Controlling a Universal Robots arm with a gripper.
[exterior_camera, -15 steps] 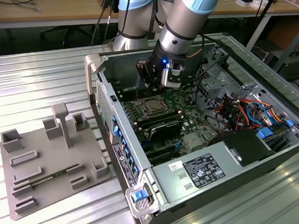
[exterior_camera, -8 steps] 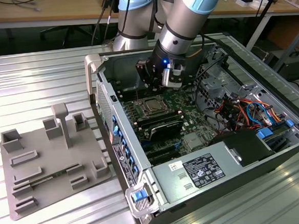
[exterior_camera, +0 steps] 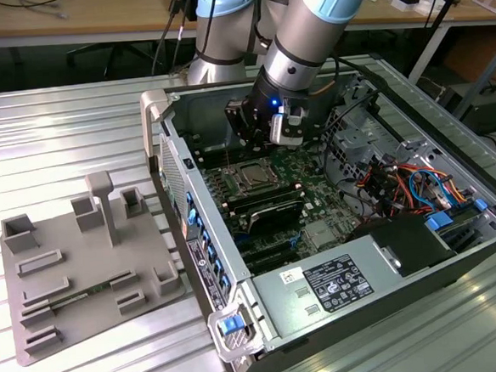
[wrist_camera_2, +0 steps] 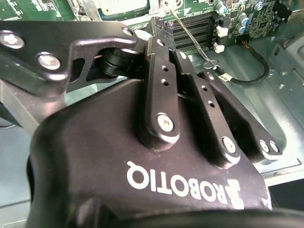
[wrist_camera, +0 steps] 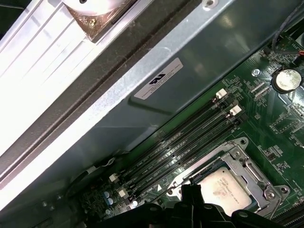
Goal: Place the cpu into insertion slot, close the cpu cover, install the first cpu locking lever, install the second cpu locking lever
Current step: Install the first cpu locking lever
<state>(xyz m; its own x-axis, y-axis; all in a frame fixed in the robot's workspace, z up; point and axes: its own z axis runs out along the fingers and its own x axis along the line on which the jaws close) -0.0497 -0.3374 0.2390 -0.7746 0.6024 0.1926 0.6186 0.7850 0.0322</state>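
Over the green board [wrist_camera: 280,118], logged cpu [wrist_camera: 221,187] seated in insertion slot [wrist_camera: 240,142], cpu cover [wrist_camera: 247,166] lying flat over it to pin chip. Read gripper [wrist_camera_2: 160,23] as pressed together, pinching nothing, tip beside unlatched wire locking lever [wrist_camera_2: 190,38]; judged shut to serve as narrow pusher.

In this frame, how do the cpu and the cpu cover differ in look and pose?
The cpu is a solid, pale grey plate; the cpu cover is an open silver frame with a large window. The cpu sits inside and shows through that window; the cpu cover rings it and reaches wider. Both are square, metallic and appear to lie flat on the green board.
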